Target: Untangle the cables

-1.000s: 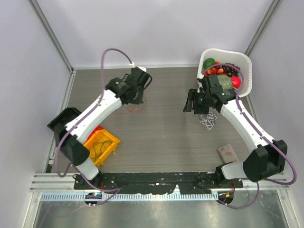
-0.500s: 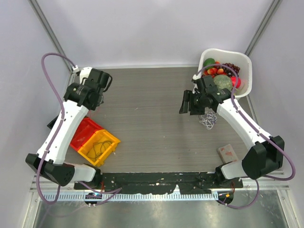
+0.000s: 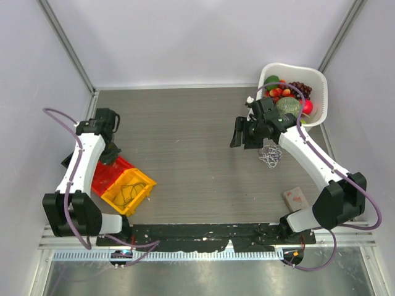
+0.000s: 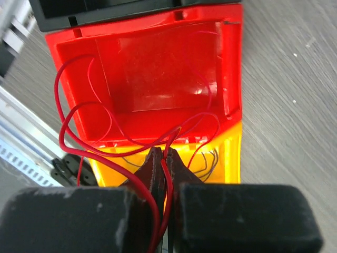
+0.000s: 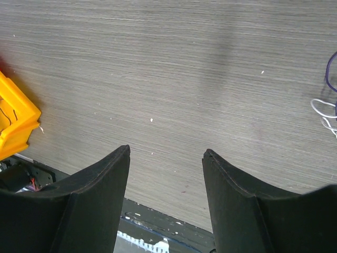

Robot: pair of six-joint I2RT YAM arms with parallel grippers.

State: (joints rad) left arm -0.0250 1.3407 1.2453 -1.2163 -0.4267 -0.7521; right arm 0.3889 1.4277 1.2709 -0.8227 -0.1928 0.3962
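glossy red plastic bin (image 4: pixel 158 74), matt wood-grain table (image 5: pixel 158 63), smooth red cable (image 4: pixel 61 136)

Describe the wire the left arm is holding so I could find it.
At the table's left edge sit a red bin and a yellow bin, side by side. Above them the left gripper is shut on a thin red cable whose loops hang over the red bin. It alone is red and held; dark wires lie in the yellow bin.
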